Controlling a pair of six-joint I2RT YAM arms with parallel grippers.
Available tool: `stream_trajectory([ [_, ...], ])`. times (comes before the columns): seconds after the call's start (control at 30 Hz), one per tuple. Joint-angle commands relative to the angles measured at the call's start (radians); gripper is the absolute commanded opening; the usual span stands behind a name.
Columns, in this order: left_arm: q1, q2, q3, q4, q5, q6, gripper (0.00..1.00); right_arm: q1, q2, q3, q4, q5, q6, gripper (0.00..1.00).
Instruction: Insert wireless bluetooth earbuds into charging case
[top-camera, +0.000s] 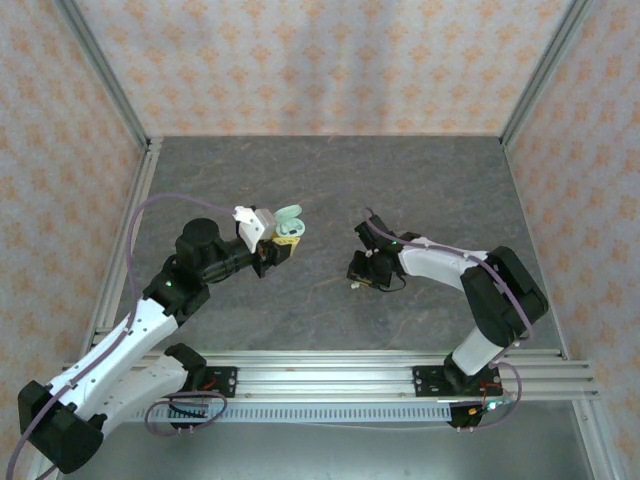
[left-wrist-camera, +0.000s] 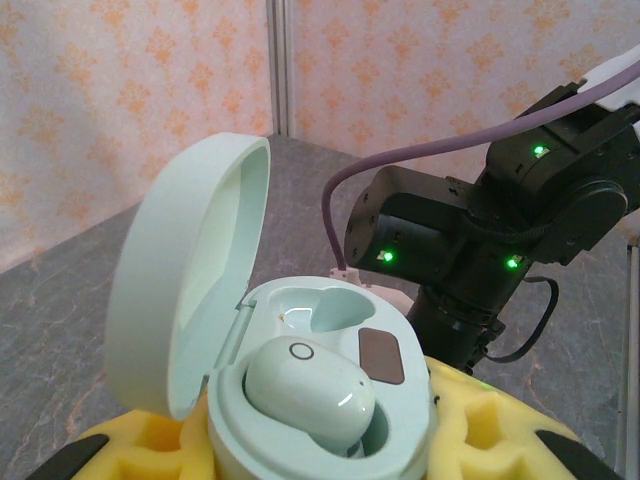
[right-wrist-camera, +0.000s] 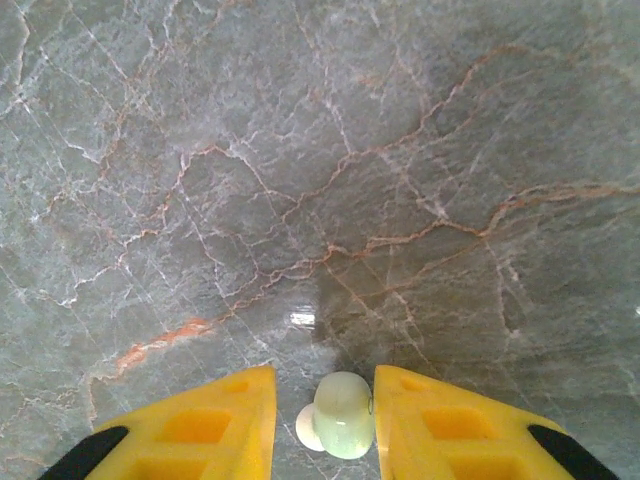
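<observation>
My left gripper (left-wrist-camera: 320, 455) is shut on the base of a pale green charging case (left-wrist-camera: 330, 400), held up with its lid (left-wrist-camera: 185, 270) swung open to the left. One whitish-green earbud (left-wrist-camera: 305, 385) sits in the near socket; the far socket (left-wrist-camera: 320, 305) is empty. From above, the case (top-camera: 289, 220) shows at the tip of the left gripper (top-camera: 283, 240). My right gripper (right-wrist-camera: 325, 420) points down at the table, open around a second whitish-green earbud (right-wrist-camera: 345, 415). That earbud touches the right finger (right-wrist-camera: 440, 430), and a narrow gap separates it from the left finger (right-wrist-camera: 215, 430).
The right arm's black wrist (left-wrist-camera: 470, 230) with green lights stands just beyond the open case. A grey marbled tabletop (top-camera: 330, 180) stretches behind both grippers, bounded by patterned walls and metal frame posts (top-camera: 108, 80). A rail (top-camera: 330, 375) runs along the near edge.
</observation>
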Motion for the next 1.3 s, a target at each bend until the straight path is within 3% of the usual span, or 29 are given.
stream_trajectory([
  [0.0, -0.005, -0.008, -0.006, 0.031, 0.015, 0.002, 0.08, 0.008, -0.008, 0.016, -0.039, 0.036, 0.001, 0.32],
  [1.27, -0.006, -0.016, -0.008, 0.022, 0.015, 0.002, 0.08, 0.049, 0.076, 0.053, -0.108, 0.091, -0.017, 0.28],
])
